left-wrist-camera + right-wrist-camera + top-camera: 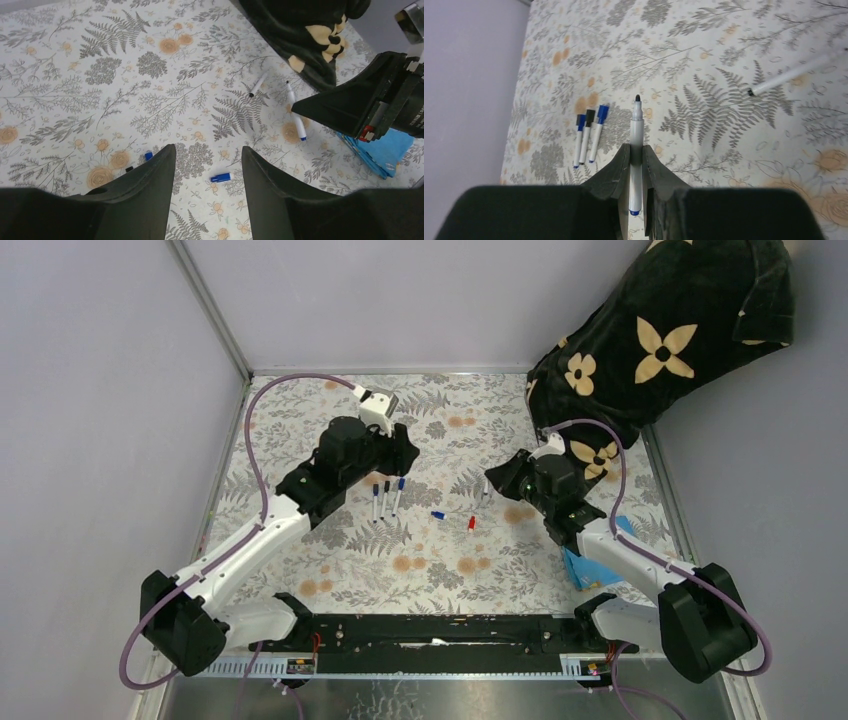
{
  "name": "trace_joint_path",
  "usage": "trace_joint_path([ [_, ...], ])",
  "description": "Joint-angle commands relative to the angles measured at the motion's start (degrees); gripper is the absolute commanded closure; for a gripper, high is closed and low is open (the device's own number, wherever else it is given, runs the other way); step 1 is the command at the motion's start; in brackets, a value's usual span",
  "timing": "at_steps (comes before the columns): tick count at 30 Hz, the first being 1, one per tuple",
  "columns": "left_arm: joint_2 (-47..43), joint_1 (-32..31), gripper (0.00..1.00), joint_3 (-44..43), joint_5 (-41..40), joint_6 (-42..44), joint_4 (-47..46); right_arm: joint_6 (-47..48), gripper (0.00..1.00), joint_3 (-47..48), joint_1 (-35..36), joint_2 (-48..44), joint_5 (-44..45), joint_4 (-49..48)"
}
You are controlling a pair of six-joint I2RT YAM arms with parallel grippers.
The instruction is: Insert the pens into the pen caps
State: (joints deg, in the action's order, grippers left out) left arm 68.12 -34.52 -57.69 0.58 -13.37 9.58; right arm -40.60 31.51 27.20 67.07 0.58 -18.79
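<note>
My right gripper (pixel 635 147) is shut on a white pen (pixel 636 131); its bare dark tip points forward and its blue end sits back between the fingers. The same pen (pixel 296 112) shows in the left wrist view, raised off the table. My left gripper (pixel 207 147) hangs open over a loose blue cap (pixel 220 177), apart from it. From above, the blue cap (pixel 438 514) and a red cap (pixel 471 524) lie between the left gripper (pixel 403 452) and the right gripper (pixel 493 480). Three capped pens (pixel 588 135) lie side by side. Another uncapped pen (pixel 794 75) lies flat.
A dark cloth with pale flowers (pixel 660 340) is heaped at the back right corner. A blue cloth (pixel 590 565) lies under the right arm's forearm. The floral table cover (pixel 440 580) runs to grey walls at the left and back.
</note>
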Motion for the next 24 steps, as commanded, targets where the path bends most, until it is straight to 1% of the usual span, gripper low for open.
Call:
trace_joint_path([
  [1, -1.0, -0.3, 0.43, 0.7, 3.1, 0.0, -5.1, 4.0, 1.0, 0.6, -0.2, -1.1, -8.6, -8.7],
  [4, -1.1, -0.3, 0.43, 0.8, 3.7, -0.2, -5.3, 3.7, 1.0, 0.0, 0.5, -1.3, -10.8, -13.7],
  [15, -2.9, -0.3, 0.43, 2.2, 6.7, -0.1, -7.6, 6.5, 1.0, 1.1, 9.8, -0.6, -4.7, -25.1],
  [18, -3.5, -0.3, 0.43, 2.9, 8.6, 0.1, -8.8, 6.2, 1.0, 1.5, 11.5, -0.1, -3.9, -28.2],
  [21, -4.1, -0.3, 0.45, 3.2, 10.7, 0.3, -9.4, 5.9, 1.0, 3.0, 12.8, 0.3, -3.0, -29.1],
  [24, -4.7, -0.3, 0.45, 3.9, 11.2, 0.3, -11.0, 6.4, 1.0, 3.3, 13.9, 0.0, -1.9, -31.2],
])
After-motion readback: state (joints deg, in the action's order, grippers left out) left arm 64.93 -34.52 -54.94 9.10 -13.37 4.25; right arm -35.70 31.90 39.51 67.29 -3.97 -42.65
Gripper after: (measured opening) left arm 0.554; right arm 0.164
